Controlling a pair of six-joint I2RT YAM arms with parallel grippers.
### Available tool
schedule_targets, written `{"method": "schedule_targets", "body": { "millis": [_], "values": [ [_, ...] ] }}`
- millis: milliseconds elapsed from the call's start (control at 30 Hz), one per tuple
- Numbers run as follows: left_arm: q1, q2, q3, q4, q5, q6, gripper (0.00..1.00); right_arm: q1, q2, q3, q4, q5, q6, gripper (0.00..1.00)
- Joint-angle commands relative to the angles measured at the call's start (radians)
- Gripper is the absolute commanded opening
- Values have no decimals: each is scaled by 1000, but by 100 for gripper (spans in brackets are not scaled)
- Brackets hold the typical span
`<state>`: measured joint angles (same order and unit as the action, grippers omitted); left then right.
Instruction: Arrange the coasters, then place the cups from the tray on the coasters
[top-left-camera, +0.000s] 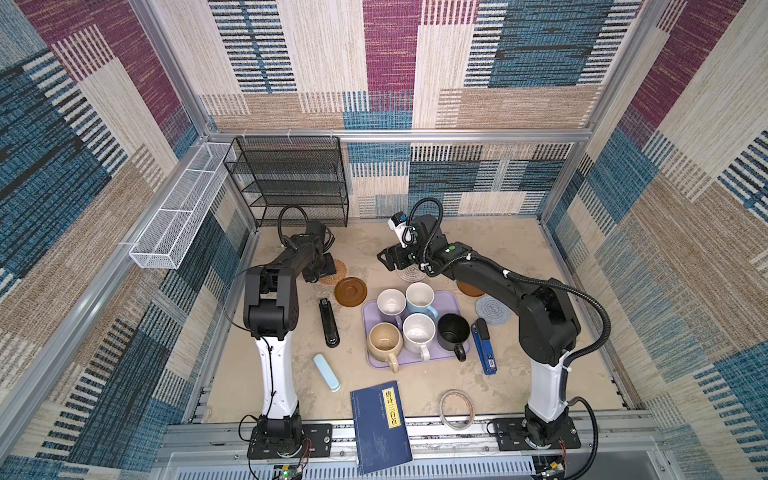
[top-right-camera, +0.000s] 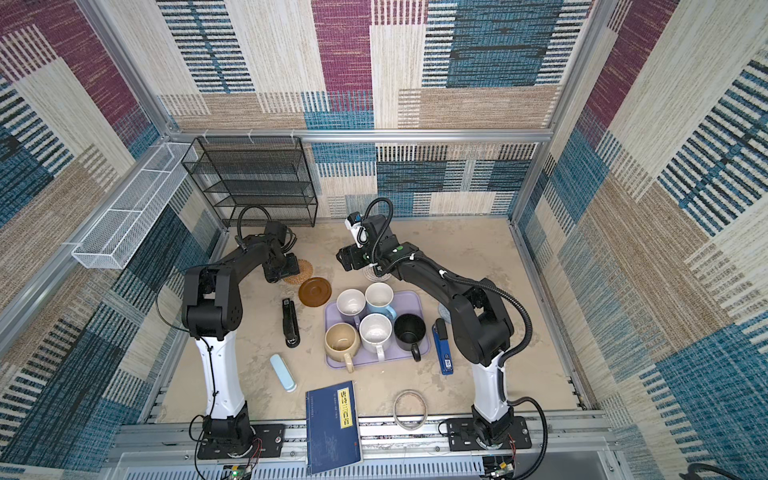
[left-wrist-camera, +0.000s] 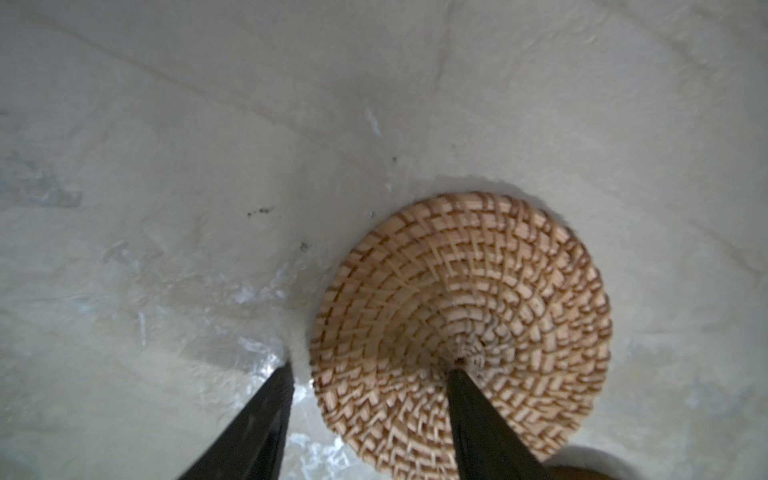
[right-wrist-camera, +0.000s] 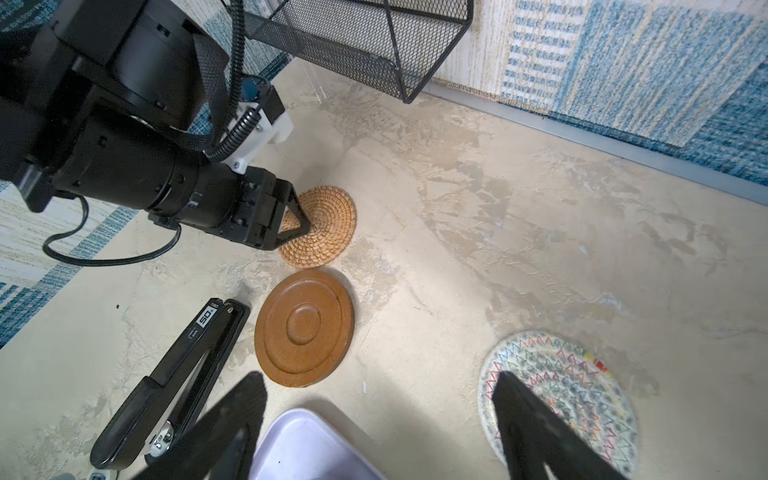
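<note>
My left gripper (left-wrist-camera: 372, 370) stands open, low over the tan rattan coaster (top-left-camera: 338, 272). One fingertip rests near that coaster's (left-wrist-camera: 461, 316) centre and one stands on the table beside its edge. A dark brown wood coaster (top-left-camera: 351, 291) lies next to it. My right gripper (right-wrist-camera: 378, 380) is open and empty above the table, between the whitish lacy coaster (right-wrist-camera: 557, 395) and the tray's corner (right-wrist-camera: 307, 444). A second brown coaster (top-left-camera: 469, 289) and the grey-blue one (top-left-camera: 493, 309) lie partly under the right arm. The lilac tray (top-left-camera: 452, 302) holds the lilac (top-left-camera: 390, 302), light blue (top-left-camera: 420, 297), beige (top-left-camera: 384, 341), speckled white (top-left-camera: 418, 332) and black (top-left-camera: 453, 330) cups.
A black stapler (top-left-camera: 328, 322) lies left of the tray and a blue stapler (top-left-camera: 484, 347) lies along its right side. In front lie a pale blue case (top-left-camera: 327, 372), a dark blue book (top-left-camera: 380, 426) and a clear tape ring (top-left-camera: 456, 409). A black mesh rack (top-left-camera: 291, 178) stands at the back left.
</note>
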<state>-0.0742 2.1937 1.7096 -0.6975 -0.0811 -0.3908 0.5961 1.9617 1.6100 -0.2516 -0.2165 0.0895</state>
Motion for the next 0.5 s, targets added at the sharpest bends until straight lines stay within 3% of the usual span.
{"method": "schedule_targets", "body": {
  "millis": [0,300,400,467],
  "values": [
    [0,3,14,-77,-68,-11,62,4,-8,2,15,8,-2,88],
    [15,-18,-33,-80,-60,-1,60,3,-3,-4,20,-4,6,88],
    [18,-38,-35,-95,-119,3,59,2,-6,-3,16,-1,3,88],
    [25,-60,-52,-43,-71,11,62,4,-12,-4,15,5,-3,88]
  ]
}}
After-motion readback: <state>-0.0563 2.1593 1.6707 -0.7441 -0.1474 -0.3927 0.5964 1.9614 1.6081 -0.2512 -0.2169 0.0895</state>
